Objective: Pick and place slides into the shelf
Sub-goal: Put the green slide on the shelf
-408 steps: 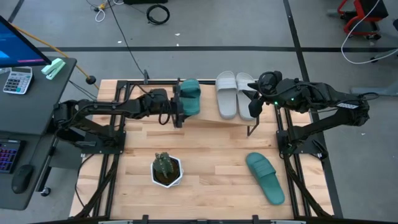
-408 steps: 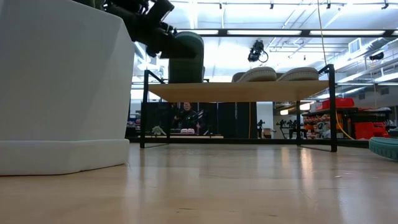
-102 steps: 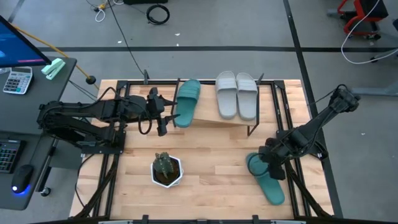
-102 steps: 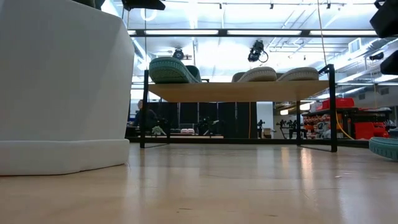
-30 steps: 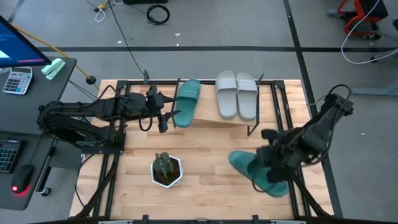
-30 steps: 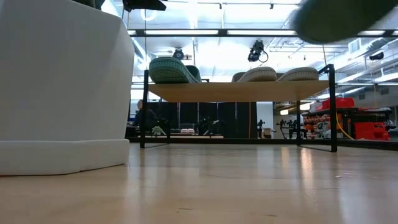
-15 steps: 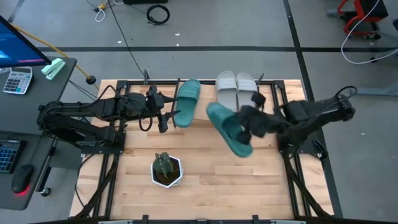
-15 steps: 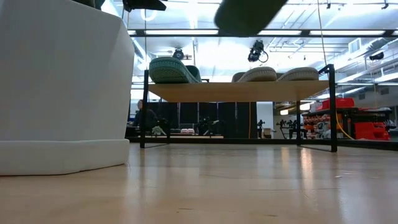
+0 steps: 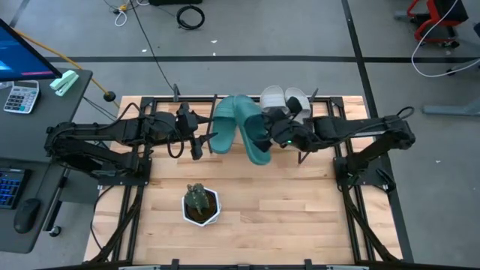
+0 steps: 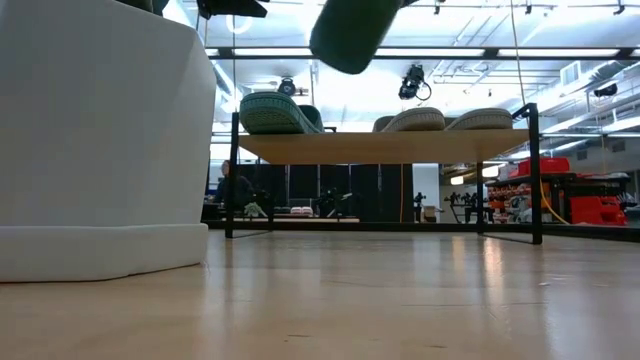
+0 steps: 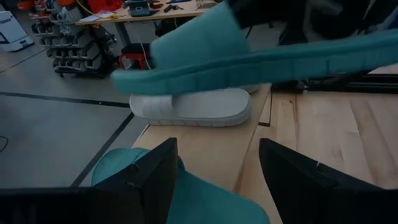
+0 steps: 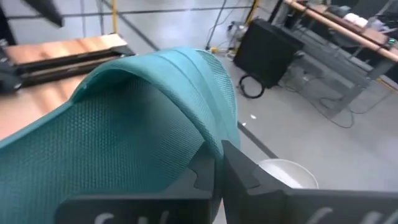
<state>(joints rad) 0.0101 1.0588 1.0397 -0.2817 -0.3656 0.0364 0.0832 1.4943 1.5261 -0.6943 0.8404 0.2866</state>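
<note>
Two teal slides (image 9: 252,136) (ribbed straps), pale grey-white pair (image 9: 291,99), light wooden shelf (image 10: 385,146)

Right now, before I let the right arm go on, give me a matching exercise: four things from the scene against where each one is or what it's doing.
Things:
1. carried teal slide
2. other teal slide
3. grey-white slides
4. left gripper

Places or states:
A. open, waiting beside the shelf's left end
B. gripped by the right gripper, in the air above the shelf
C. lying at the shelf's left end
D. side by side at the shelf's right end

Pairs: 1-B, 2-C, 3-D, 4-A
</note>
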